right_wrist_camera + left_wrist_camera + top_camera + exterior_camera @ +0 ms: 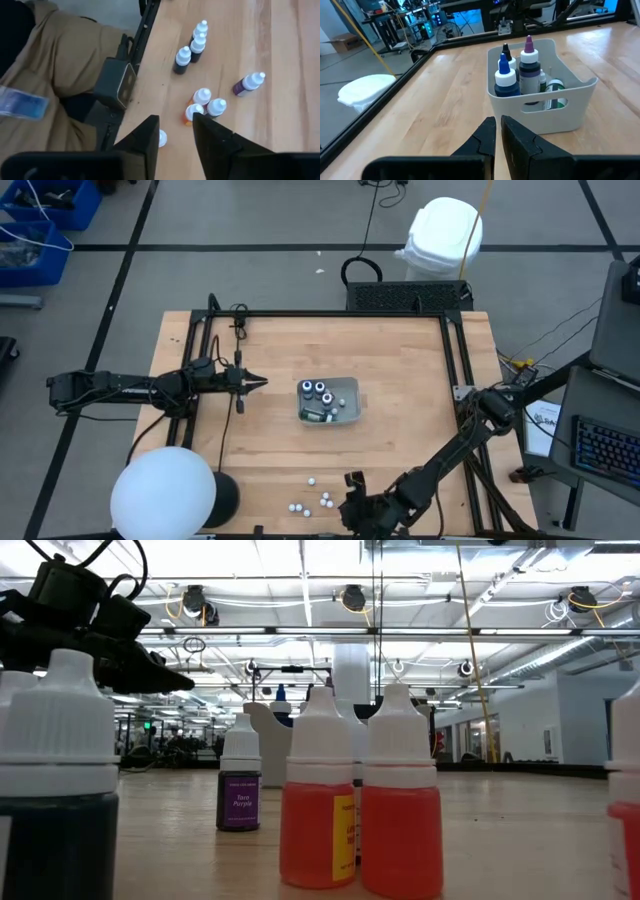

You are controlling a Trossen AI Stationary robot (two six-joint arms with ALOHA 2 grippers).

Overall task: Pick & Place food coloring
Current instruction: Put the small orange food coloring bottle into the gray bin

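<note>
The right gripper [173, 131] hung over the table's near edge with its fingers spread and nothing between them, above loose food coloring bottles [201, 107] standing on the wood. Its arm reached in from the right side, bent low along the front. Farther back, the tray [329, 402] at mid-table held several more bottles. Left of it, the left gripper [262, 383] was pressed together, empty, its arm stretched level toward the tray.
</note>
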